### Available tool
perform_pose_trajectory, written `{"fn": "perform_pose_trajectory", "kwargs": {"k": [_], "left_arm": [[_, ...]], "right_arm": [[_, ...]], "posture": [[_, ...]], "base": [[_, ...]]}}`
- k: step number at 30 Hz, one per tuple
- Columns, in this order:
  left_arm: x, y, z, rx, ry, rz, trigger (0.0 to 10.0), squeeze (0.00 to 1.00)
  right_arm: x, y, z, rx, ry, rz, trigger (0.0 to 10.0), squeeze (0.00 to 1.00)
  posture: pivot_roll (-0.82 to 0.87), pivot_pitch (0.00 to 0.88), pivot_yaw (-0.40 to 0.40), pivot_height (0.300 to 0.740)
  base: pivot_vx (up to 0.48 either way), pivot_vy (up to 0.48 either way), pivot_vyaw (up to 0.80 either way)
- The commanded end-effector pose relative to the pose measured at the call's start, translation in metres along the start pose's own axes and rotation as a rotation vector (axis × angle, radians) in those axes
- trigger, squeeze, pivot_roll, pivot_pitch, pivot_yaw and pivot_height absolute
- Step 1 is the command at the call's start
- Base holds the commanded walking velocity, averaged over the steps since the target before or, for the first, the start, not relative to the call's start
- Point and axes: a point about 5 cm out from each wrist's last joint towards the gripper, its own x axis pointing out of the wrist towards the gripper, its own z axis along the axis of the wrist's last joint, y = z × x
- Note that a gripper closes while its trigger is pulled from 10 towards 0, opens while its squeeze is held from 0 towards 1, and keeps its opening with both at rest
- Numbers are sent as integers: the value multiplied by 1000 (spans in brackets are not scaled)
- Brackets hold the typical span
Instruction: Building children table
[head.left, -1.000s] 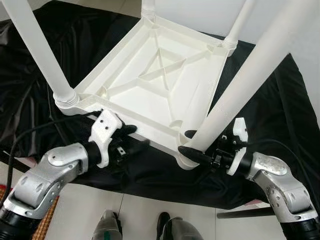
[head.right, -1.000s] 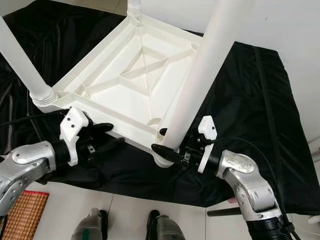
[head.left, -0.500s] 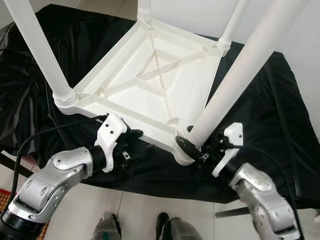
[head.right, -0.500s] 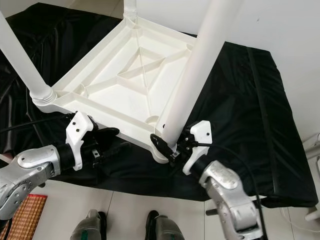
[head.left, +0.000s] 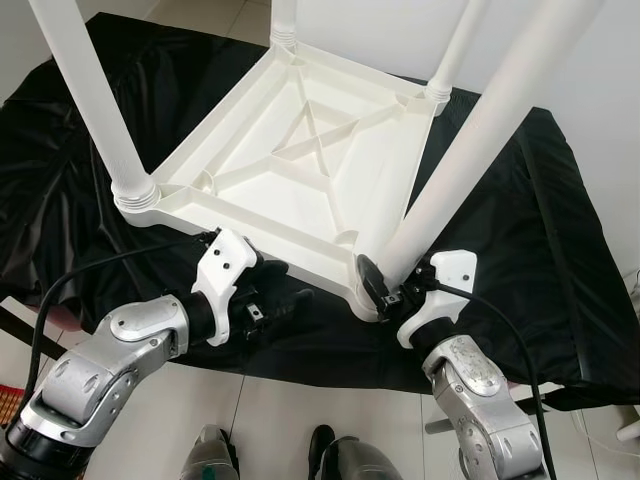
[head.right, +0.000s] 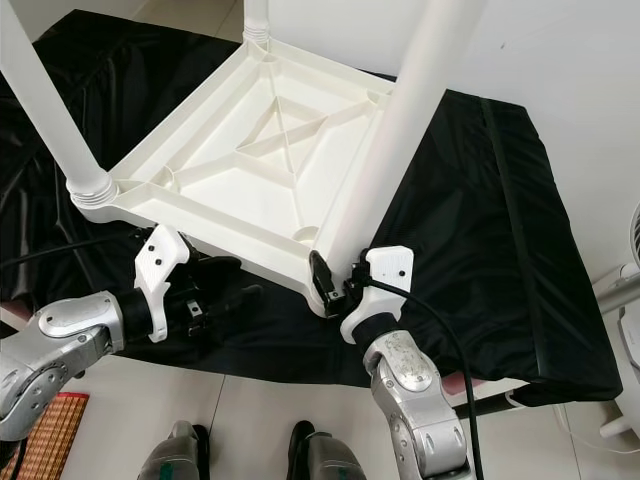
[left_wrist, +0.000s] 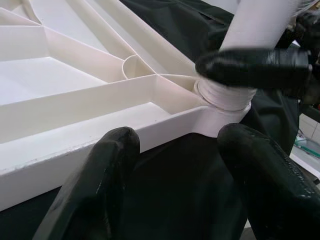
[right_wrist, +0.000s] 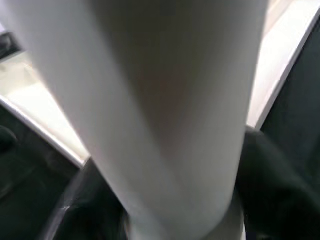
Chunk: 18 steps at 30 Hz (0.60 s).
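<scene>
The white plastic table (head.left: 300, 170) lies upside down on a black cloth, with its legs standing up. My right gripper (head.left: 388, 283) is shut on the base of the near right leg (head.left: 470, 150), just above its socket; that leg (right_wrist: 165, 100) runs between the black fingers (right_wrist: 275, 195). My left gripper (head.left: 281, 283) is open at the table's near rim (left_wrist: 75, 145), left of that corner, with its fingers (left_wrist: 100, 185) low against the cloth. From the left wrist, the leg's ribbed base (left_wrist: 225, 97) shows with a right finger (left_wrist: 250, 67) across it.
The near left leg (head.left: 90, 100) and two far legs stand upright. The black cloth (head.left: 560, 250) covers a low platform that ends just before my feet (head.left: 215, 455) on the tiled floor. A cable (head.left: 90, 275) trails from my left wrist. A white fan base (head.right: 625, 290) stands at the right.
My right arm has swung in from the right to the near side, its gripper turning round the base of the leg while staying shut on it. The left gripper stays by the rim.
</scene>
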Motion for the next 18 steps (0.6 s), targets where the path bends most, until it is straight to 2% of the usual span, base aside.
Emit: {"fn": "perform_pose_trajectory", "kwargs": {"k": [1, 3, 5, 6, 7, 8, 11, 14, 17, 18], "left_arm": [[2, -7, -3, -5, 9, -60, 10000, 0], [3, -8, -3, -5, 6, -61, 10000, 0], [3, -8, -3, -6, 4, -63, 10000, 0], [3, -8, -3, -6, 4, -63, 10000, 0], [4, -8, -3, -5, 3, -63, 10000, 0], [4, -8, -3, -5, 2, -64, 10000, 0], [5, -8, -3, -5, -1, -63, 10000, 0], [5, -7, -2, -1, -3, -61, 10000, 0], [5, -7, -2, 0, -3, -61, 10000, 0], [6, -5, -1, 2, -6, -59, 10000, 0]], "right_arm": [[-3, -9, -7, 24, 35, 9, 10000, 1000], [-3, -11, -3, 21, 11, 45, 10000, 1000], [-5, -14, 3, 24, -11, 164, 10000, 1000], [-5, -14, 3, 24, -11, 164, 10000, 1000], [-6, -17, 5, 12, -11, 223, 10000, 1000], [-8, -22, 7, -3, -12, 276, 10000, 0], [-10, -29, 10, -14, -9, 343, 10000, 0], [-14, -31, 11, -37, 5, 489, 10000, 0], [-14, -31, 12, -45, 5, 509, 10000, 0], [-12, -34, 12, -70, 25, 589, 10000, 0]], "posture": [[83, 217, -117, 740], [80, 214, -116, 740], [80, 214, -116, 740], [80, 214, -116, 740], [80, 214, -116, 740], [80, 214, -116, 740], [80, 214, -116, 740], [78, 205, -112, 740], [78, 205, -112, 740], [79, 204, -110, 740]], "base": [[0, 0, 0], [0, 0, 0], [0, 0, 0], [0, 0, 0], [0, 0, 0], [0, 0, 0], [0, 0, 0], [0, 0, 0], [0, 0, 0], [0, 0, 0]]}}
